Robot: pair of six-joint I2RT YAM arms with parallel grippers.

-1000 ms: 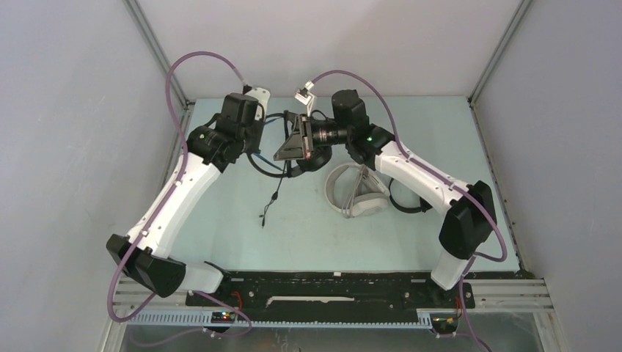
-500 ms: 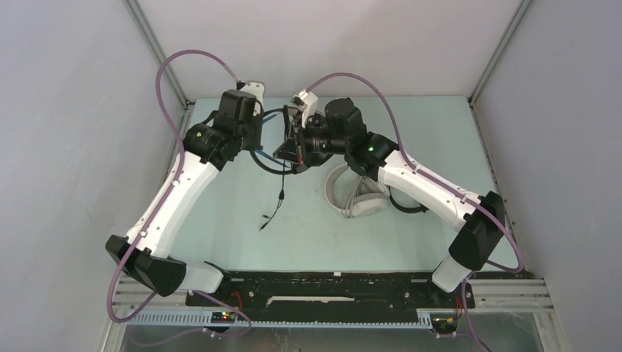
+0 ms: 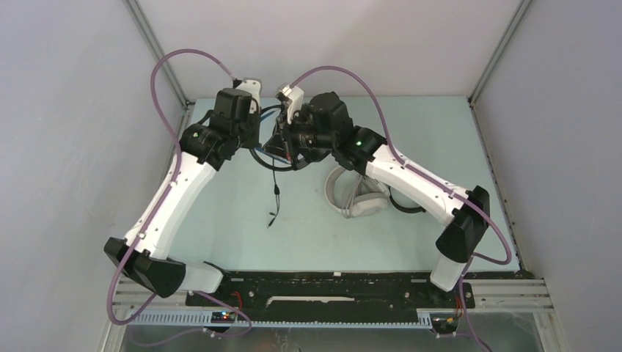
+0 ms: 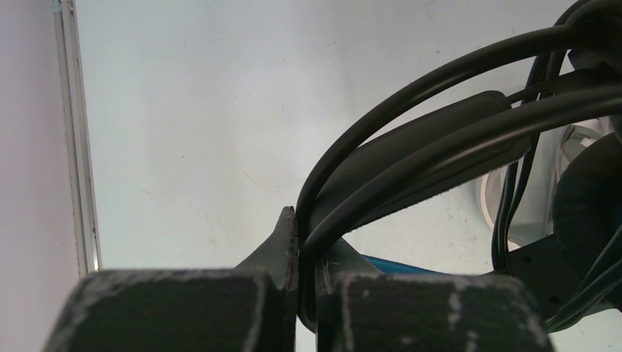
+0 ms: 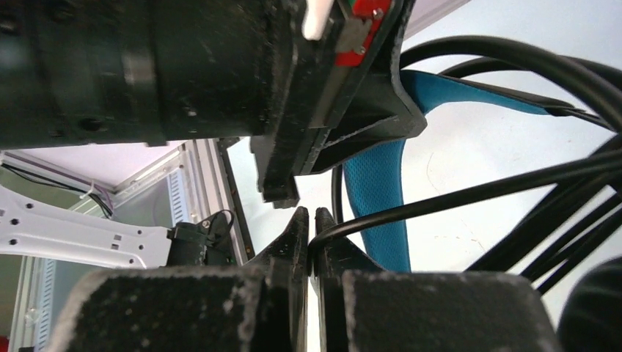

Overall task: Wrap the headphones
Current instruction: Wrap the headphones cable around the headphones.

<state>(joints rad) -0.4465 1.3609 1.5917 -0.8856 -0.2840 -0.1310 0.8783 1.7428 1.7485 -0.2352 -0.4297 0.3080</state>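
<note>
pale green worktop (image 3: 308, 242), walled on three sides. white-grey headphones (image 3: 364, 207) lie on it right of centre. black headphones (image 3: 408, 208) lie just beside them, on their right.

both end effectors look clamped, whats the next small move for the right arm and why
Probably sweep the right end effector around the blue headband to lay a turn: it pinches the thin cable, the left end effector clamps the headphones steady, and a loose tail trails out.

A pale green tabletop (image 3: 220, 220) lay beneath the left pincer (image 4: 304, 253); plain grey walls (image 3: 330, 44) rose behind and beside it; slim metal posts (image 3: 150, 44) lined the corners.
</note>
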